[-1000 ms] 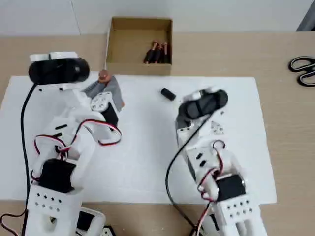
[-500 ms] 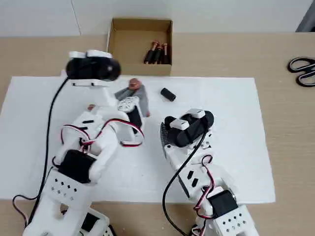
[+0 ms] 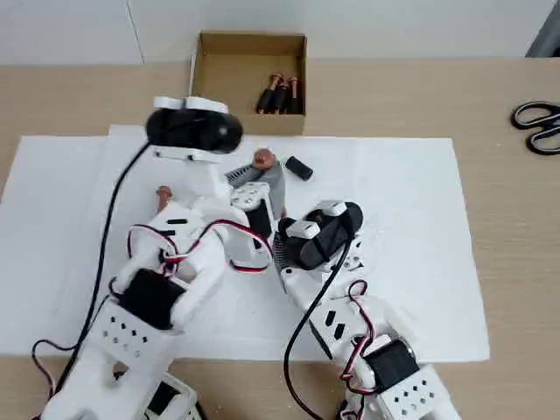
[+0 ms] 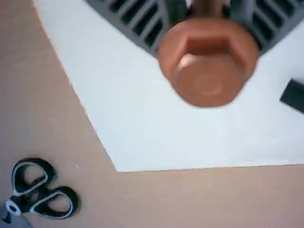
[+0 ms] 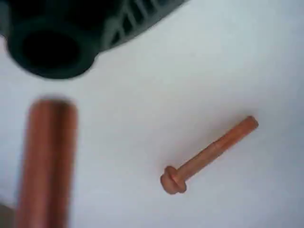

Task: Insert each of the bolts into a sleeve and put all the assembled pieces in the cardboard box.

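My left gripper (image 3: 262, 168) is shut on a copper bolt (image 3: 262, 159), whose hexagonal head (image 4: 206, 66) stands out between the grey ribbed fingers (image 4: 128, 14). My right gripper (image 5: 57, 33) is shut on a black sleeve (image 5: 47, 47), just in front of the left one at mid-table (image 3: 280, 249). The held bolt's shaft (image 5: 45, 161) hangs close beside the sleeve's open end. A loose bolt (image 3: 163, 192) (image 5: 209, 154) lies on the white sheet. Another black sleeve (image 3: 298, 167) (image 4: 292, 95) lies behind the grippers. The cardboard box (image 3: 219, 83) holds several assembled pieces (image 3: 280, 92).
A white sheet (image 3: 420, 227) covers the wooden table (image 3: 516, 262). Black scissors (image 3: 538, 124) (image 4: 40, 194) lie on the bare wood at the far right. The two arms crowd the sheet's middle, with open sheet to the right.
My left arm has swung right with the bolt, from beside the box to mid-sheet. My right arm has drawn back and left, bringing its gripper up against the left one.
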Robot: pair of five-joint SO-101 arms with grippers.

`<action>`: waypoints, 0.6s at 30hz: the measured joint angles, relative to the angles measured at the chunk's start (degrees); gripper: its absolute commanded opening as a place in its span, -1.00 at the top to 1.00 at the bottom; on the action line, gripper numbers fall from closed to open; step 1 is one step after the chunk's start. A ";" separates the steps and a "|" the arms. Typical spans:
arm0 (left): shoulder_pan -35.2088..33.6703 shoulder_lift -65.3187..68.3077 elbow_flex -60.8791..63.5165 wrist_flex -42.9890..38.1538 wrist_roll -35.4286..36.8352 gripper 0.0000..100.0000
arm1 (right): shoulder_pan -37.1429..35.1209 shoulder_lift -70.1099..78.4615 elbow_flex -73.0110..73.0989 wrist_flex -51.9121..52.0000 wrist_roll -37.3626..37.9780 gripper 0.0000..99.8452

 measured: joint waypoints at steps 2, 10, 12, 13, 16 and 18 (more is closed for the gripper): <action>-0.18 0.00 1.05 0.00 0.00 0.99 | -0.18 0.00 0.00 0.00 0.00 0.99; -0.09 0.00 1.41 0.00 0.00 0.99 | -0.18 0.00 0.00 0.00 0.00 0.99; 0.44 0.00 1.41 0.00 0.00 0.99 | -0.18 0.00 0.00 0.00 0.00 0.99; 0.97 0.00 1.41 0.00 0.00 0.99 | -0.18 0.00 0.00 0.00 0.00 0.99; 2.29 0.00 1.41 0.00 0.00 0.99 | -0.18 0.00 0.00 0.00 0.00 0.99; 2.29 0.00 1.41 0.00 0.00 0.99 | -0.18 0.00 0.00 0.00 0.00 0.99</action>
